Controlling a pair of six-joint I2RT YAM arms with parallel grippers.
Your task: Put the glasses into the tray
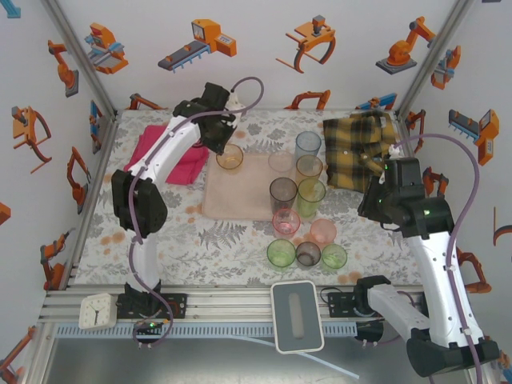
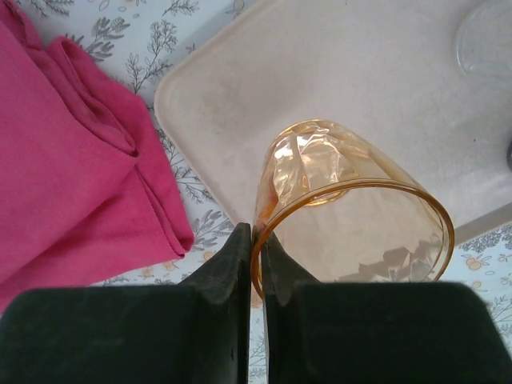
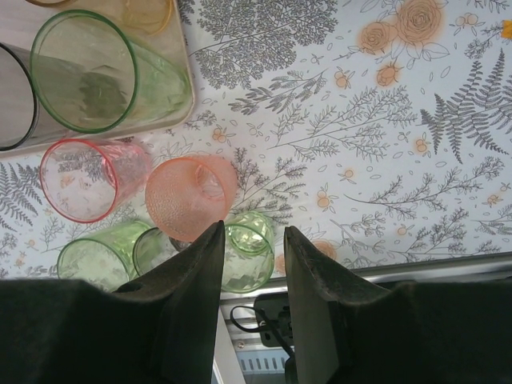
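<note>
1. We see a soft pink towel folded on the flowery counter.
2. The left arm stretches far out. Its left tool is pinched tight on the thin rim of a see-through orange glass, tilted over the far left corner of the tray.
3. The tray is flat and pale pink, with round corners.
4. The other glasses are plastic. Some stand on the tray's right side, some on the counter in front.
5. The right arm is bent. Its right tool is apart and grips nothing.
</note>
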